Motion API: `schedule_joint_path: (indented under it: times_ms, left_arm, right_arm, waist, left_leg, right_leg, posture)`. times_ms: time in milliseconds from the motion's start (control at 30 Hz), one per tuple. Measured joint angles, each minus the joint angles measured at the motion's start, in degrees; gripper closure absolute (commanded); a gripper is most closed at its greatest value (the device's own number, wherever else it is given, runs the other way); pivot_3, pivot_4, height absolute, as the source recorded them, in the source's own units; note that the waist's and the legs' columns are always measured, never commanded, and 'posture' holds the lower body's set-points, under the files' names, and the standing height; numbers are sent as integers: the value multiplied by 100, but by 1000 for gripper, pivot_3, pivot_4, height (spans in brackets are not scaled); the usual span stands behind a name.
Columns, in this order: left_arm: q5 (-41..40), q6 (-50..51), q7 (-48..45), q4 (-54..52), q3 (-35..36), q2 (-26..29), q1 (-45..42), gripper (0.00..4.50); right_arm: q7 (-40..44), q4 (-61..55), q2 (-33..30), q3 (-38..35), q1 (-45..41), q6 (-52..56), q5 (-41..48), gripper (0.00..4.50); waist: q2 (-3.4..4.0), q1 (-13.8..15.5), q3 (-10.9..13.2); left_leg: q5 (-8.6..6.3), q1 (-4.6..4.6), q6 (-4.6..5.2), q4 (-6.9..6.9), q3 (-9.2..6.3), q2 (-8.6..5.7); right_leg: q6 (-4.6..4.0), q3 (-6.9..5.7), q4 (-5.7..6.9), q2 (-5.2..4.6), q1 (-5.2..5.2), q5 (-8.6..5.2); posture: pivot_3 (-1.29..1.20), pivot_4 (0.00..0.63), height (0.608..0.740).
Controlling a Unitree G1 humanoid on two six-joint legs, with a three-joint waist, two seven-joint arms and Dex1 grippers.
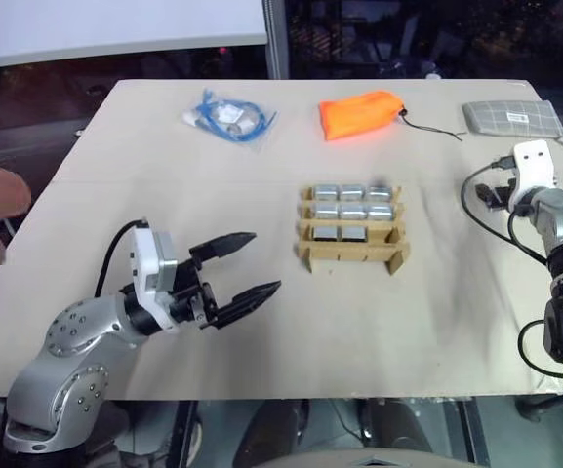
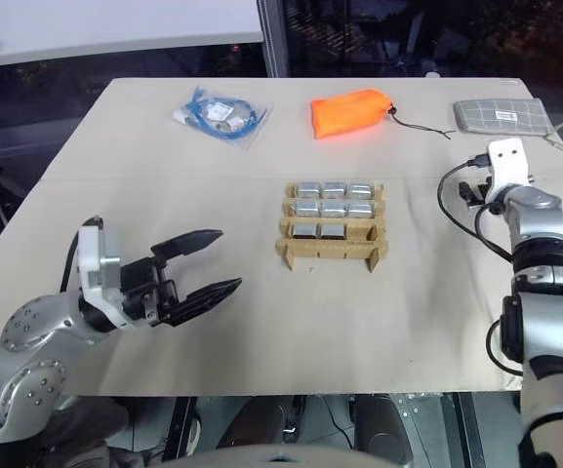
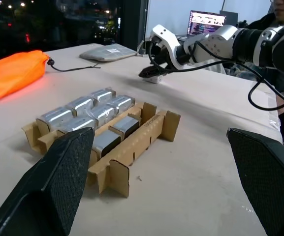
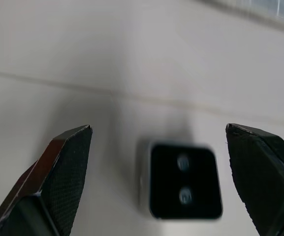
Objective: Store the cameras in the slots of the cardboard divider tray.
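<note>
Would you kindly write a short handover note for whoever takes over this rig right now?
Left gripper: open, empty, hovering over the table left of the cardboard divider tray.
Right gripper: open, poised over a loose camera lying on the table at the right side, not yet gripped.
Done: eight cameras sit in the tray, three in each of the two far rows and two in the third row.
Left: grasp the loose camera and slot it in; one slot of the third row is vacant.
</note>
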Motion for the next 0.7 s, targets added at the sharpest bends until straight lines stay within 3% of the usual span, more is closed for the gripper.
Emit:
schedule_joint_path:
  times_ms: [433,467,500,633,700]
  left_arm:
    - [55,-113,121,-54,3,-75,209,0]
    - [57,-116,121,-54,3,-76,209,0]
    - [57,-119,121,-54,3,-76,209,0]
    - [55,-123,121,-54,6,-75,207,0]
    - [53,-109,160,-55,11,-74,197,0]
  right_arm:
    - [-17,691,-52,-283,-120,-78,136,198]
    - [-19,710,-52,-289,-123,-82,147,712]
    - [-20,733,-52,-294,-133,-82,156,852]
    - [9,755,-52,-315,-154,-98,183,2579]
    - [30,757,-66,-314,-150,-102,180,2588]
  waist:
    - [1,-75,0]
    - [1,-79,0]
    - [1,-79,0]
    - [0,-85,0]
    - [1,-89,0]
  left_leg:
    - [-7,2,12,2,-2,0]
    - [-7,2,13,2,-2,0]
    - [-7,3,12,1,-2,0]
    - [-7,5,12,3,-1,0]
    - [-9,5,15,4,-1,-1]
  right_leg:
    - [0,-1,3,1,3,0]
    - [0,-1,3,1,3,0]
    - [0,-2,3,1,3,0]
    - [1,-1,3,1,6,0]
    - [1,-1,3,1,7,0]
  posture:
    - [0,150,740]
    - [0,150,740]
    - [0,150,740]
    - [0,150,740]
    - [0,150,740]
